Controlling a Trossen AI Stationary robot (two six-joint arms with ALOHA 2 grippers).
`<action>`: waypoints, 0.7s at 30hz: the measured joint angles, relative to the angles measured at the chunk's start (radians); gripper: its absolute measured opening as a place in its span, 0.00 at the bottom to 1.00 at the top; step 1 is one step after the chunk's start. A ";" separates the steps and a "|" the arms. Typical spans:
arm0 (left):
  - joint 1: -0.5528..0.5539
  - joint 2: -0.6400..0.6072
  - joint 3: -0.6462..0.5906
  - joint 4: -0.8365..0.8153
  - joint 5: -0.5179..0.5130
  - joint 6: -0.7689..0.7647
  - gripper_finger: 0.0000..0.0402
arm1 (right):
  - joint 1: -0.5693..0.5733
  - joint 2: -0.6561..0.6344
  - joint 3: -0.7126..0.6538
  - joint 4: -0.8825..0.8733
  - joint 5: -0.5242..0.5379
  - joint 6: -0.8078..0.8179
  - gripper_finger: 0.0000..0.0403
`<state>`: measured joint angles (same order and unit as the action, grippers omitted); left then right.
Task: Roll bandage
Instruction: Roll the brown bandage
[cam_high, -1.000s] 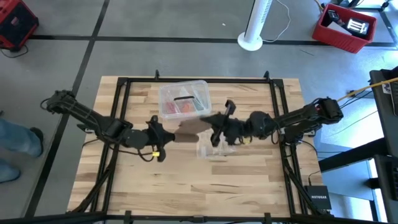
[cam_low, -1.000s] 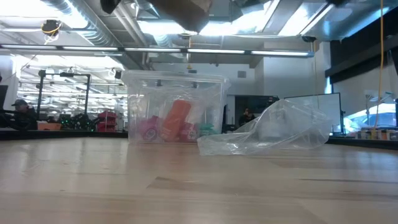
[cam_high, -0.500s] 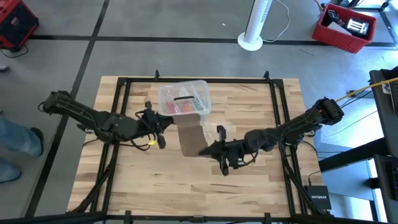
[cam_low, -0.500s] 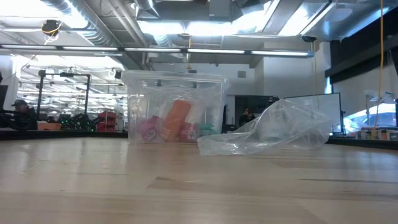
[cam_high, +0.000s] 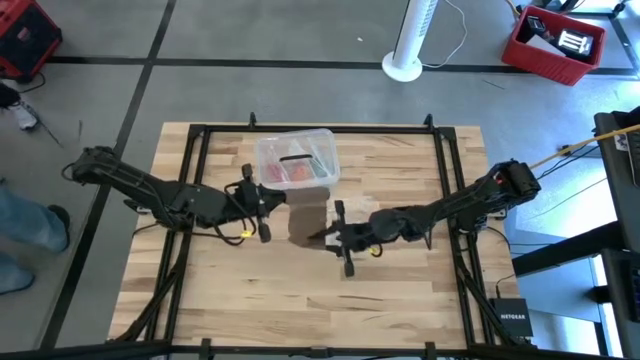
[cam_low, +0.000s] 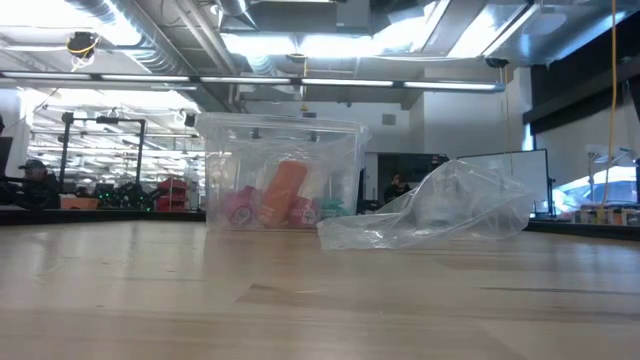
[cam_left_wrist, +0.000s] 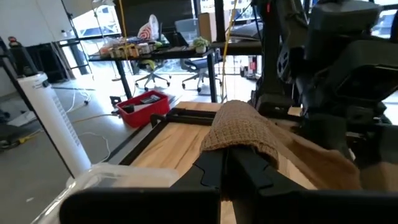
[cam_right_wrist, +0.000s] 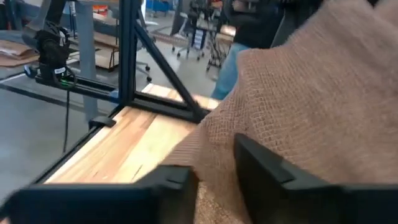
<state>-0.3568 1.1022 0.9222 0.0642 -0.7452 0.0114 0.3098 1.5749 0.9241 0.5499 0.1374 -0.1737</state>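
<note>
Bandage (cam_high: 307, 222) is near the middle of the table (cam_high: 400, 300). It is held up in the air btw the 2 arms. The low view shows no cloth down on the wood, so it does not touch the table.

Left gripper (cam_high: 262, 208) is at 9 o'clock of the cloth. Its jaws are together, pinching 1 end. Right gripper (cam_high: 338, 240) is at 4 o'clock of the cloth, w/ cloth lying on it. Its jaws are loose, opening.

My guess at the step: get the strip flat & straight, ready to roll. To do it well, pull the cloth smooth w/o twists. Hold 1 end fast & turn the other end over itself, w/ edges lined up. Go slow, bc soft cloth sags & slips. Stay away from the clear box (cam_high: 295, 160) at 12 o'clock & the plastic bag (cam_low: 440, 215) at 3 o'clock.

Count: 1 bandage, 1 box, 1 bag, 2 arms.
</note>
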 joint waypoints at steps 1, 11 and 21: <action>-0.002 0.001 0.000 0.000 0.000 0.009 0.00 | -0.002 0.000 0.000 -0.011 0.000 0.017 0.30; -0.002 0.001 0.000 -0.006 -0.005 0.164 0.00 | -0.003 -0.073 0.040 -0.060 -0.043 0.067 0.62; -0.002 0.000 0.000 -0.117 -0.004 0.223 0.00 | -0.002 -0.067 0.053 -0.015 0.046 -0.001 0.68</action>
<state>-0.3592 1.1027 0.9224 -0.0528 -0.7490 0.2344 0.3073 1.5078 0.9775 0.5350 0.1832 -0.1744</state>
